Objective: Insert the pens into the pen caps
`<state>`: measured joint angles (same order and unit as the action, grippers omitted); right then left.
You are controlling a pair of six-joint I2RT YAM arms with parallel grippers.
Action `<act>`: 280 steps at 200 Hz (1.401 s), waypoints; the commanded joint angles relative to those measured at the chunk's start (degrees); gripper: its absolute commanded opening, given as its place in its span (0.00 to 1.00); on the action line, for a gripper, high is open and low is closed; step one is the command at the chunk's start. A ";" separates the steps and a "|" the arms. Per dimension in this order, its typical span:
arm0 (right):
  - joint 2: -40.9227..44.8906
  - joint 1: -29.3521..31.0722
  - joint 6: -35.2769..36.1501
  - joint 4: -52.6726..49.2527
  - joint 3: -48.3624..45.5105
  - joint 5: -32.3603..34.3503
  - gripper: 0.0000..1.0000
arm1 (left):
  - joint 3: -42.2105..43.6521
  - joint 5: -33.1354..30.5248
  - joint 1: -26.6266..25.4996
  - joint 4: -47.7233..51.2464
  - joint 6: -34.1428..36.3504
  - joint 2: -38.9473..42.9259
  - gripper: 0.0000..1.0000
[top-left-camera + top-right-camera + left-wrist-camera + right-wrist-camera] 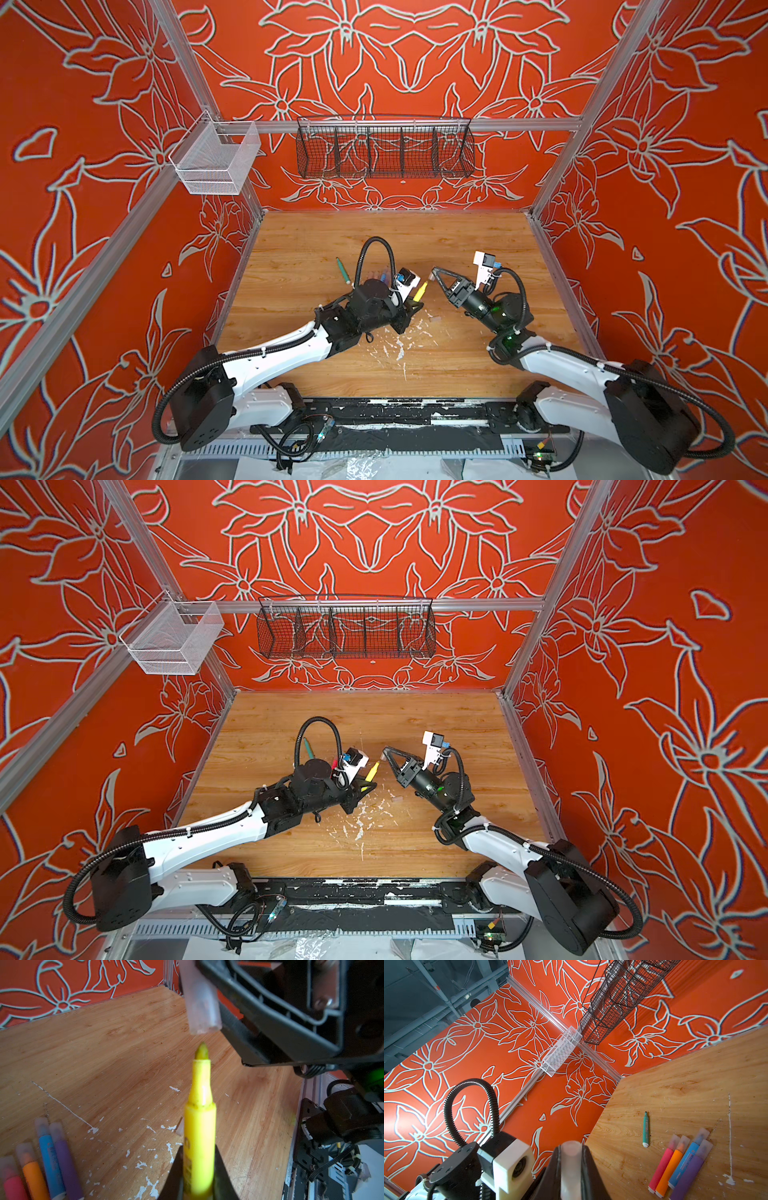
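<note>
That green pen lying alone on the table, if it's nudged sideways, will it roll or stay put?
The green pen looks round and slim, so it would probably roll on the smooth wooden table. Its barrel seems rigid plastic, likely stiff and light. Its tip is uncapped, so it might mark the wood.

1. In a top view the left arm (274,361) is seen stretched from the lower left of the frame toward the middle, with its wrist turned to the right.
2. The left gripper (412,309) is clamped on a yellow pen (199,1126), whose tip is pointed toward the upper right.
3. The right arm (561,365) is reached in from the lower right, with its forearm angled toward the upper left.
4. The right gripper (434,272) is closed on a clear cap (201,1005), which is held just beyond the pen's tip, with a small gap between them.
</note>
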<state>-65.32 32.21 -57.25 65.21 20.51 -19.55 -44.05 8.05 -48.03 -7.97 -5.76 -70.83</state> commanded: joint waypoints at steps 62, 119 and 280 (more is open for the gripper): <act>-0.33 -0.04 -0.31 1.31 1.81 -1.45 0.00 | -1.47 0.64 -0.39 0.00 1.10 -0.63 0.00; -2.49 0.59 -0.49 1.72 2.50 -2.20 0.00 | -1.53 0.55 -0.47 0.08 1.10 -0.59 0.00; 1.22 1.68 1.31 0.12 0.58 1.45 0.00 | -1.30 0.03 -0.48 -0.03 0.95 -0.02 0.00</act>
<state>-65.54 33.50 -56.88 65.84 21.47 -19.44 -44.05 7.62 -48.14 -7.57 -5.72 -71.11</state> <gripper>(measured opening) 0.160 0.148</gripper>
